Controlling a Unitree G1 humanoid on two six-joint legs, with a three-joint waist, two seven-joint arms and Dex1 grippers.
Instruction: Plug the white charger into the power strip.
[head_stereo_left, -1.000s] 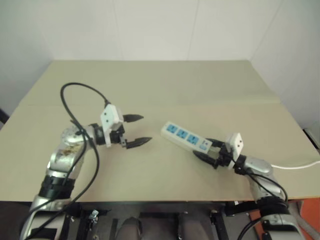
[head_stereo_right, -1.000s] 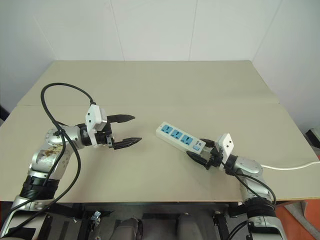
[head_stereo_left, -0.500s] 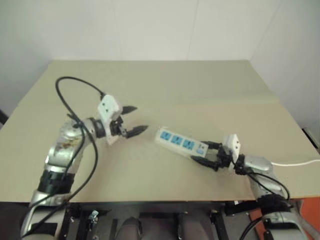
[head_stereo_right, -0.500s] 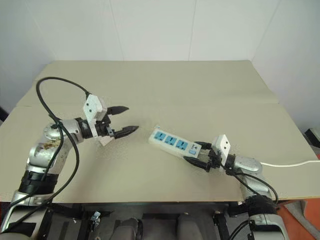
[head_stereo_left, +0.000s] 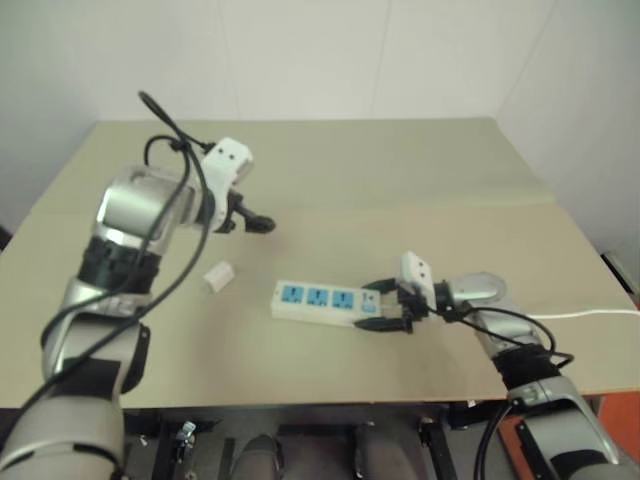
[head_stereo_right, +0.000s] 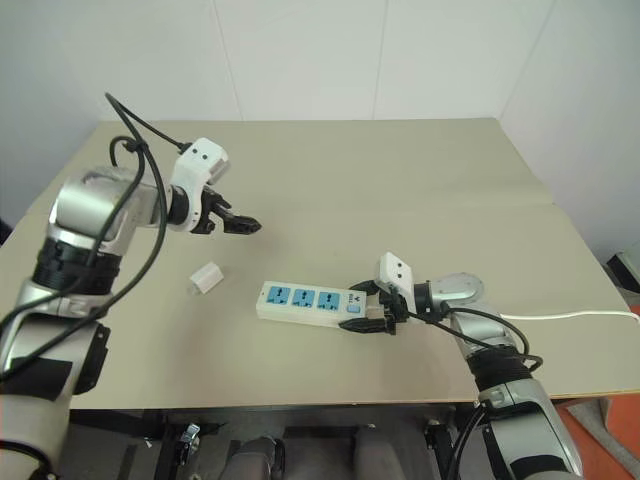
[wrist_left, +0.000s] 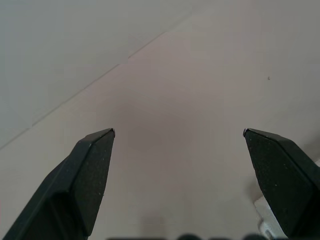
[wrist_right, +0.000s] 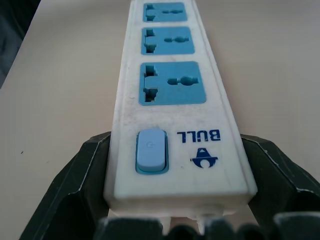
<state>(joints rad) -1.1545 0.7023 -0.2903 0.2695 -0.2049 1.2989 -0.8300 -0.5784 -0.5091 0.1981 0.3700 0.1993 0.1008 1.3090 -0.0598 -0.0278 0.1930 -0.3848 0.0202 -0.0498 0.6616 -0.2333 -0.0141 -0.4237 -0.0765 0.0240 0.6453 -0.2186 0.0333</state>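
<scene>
Left end effector (head_stereo_right: 238, 224): fingers spread wide and empty, raised above the desk (head_stereo_right: 400, 170), touching nothing. The white charger (head_stereo_right: 205, 278), a small plain rounded block, lies on the desk just below and beside it, apart from its fingertips. Right end effector (head_stereo_right: 367, 310): fingers closed against both long sides of the power strip (head_stereo_right: 305, 303) at its switch end. The strip is a white bar with three blue sockets and a pale blue switch, lying flat, sockets up; its long axis runs away from that end effector toward the charger.
</scene>
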